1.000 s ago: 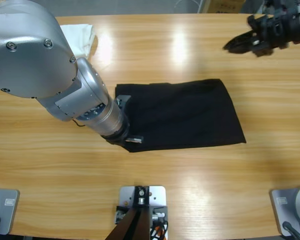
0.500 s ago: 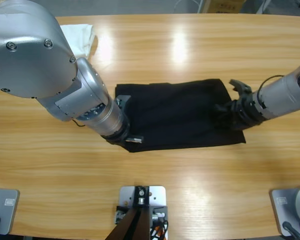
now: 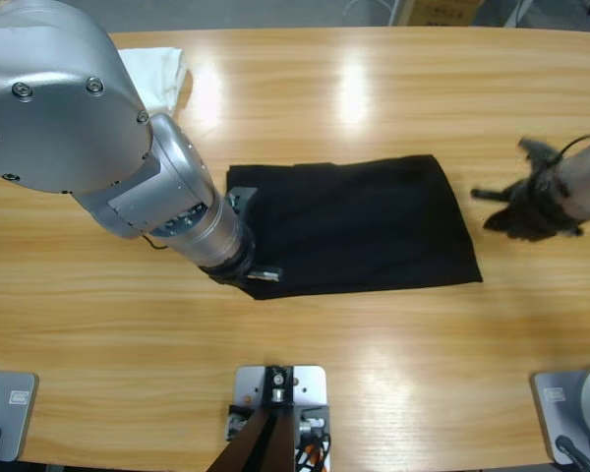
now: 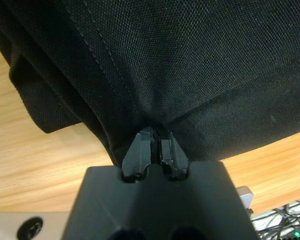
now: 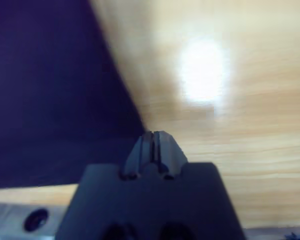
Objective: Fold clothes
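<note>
Our left gripper [image 4: 155,150] pinched the black shirt [image 3: 359,226]. Our right gripper [image 3: 516,211] was closed, empty, just beside it. One-sided pulling could have bunched it.

Long wooden table [image 3: 374,79] carries folded black polo shirt [image 3: 364,221] flat near its middle, white folded garment [image 3: 157,74] well apart toward shirt's upper-left.

no readable text, labels or numbers
</note>
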{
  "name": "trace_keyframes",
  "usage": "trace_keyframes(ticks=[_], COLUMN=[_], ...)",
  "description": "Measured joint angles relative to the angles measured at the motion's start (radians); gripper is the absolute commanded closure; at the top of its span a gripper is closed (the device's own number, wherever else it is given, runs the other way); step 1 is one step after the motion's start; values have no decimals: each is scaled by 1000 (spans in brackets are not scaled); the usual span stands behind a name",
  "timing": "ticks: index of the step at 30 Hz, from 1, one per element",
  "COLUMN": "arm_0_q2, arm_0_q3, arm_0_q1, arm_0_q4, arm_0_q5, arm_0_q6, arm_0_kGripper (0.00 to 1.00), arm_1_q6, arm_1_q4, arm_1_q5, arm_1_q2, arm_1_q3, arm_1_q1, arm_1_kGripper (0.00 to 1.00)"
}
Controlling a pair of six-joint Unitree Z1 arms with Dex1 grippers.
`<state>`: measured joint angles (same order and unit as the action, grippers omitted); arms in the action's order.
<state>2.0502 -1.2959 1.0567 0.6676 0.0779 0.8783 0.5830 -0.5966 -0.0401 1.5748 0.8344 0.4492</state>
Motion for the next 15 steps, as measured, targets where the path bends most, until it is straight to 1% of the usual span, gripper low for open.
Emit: trace_keyframes(ticks=[1,3,5,6,9,15], arm_0_q2=[0,0,0,0,0,0], arm_0_q3=[0,0,0,0,5,7], arm_0_q1=[0,0,0,0,0,0], arm_0_q4=[0,0,-1,-1,-8,-13], arm_0_q5=[0,0,0,0,0,0], arm_0_q6=[0,0,0,0,0,0], arm_0_kGripper=[1000,1000,1000,1000,1000,1000], arm_1_q6=[-24,-68,-112,-127,-156,-169], arm_1_q4=[13,41,56,64,91,100], arm_1_q5=[-26,-146,-257,-287,-318,-336], arm_1_q2=[-44,-72,-33,1,119,293], arm_1_q3=[25,92,155,177,224,316], arm_1_q1=[6,15,21,22,23,21], arm_1_kGripper=[1000,1000,1000,1000,1000,1000])
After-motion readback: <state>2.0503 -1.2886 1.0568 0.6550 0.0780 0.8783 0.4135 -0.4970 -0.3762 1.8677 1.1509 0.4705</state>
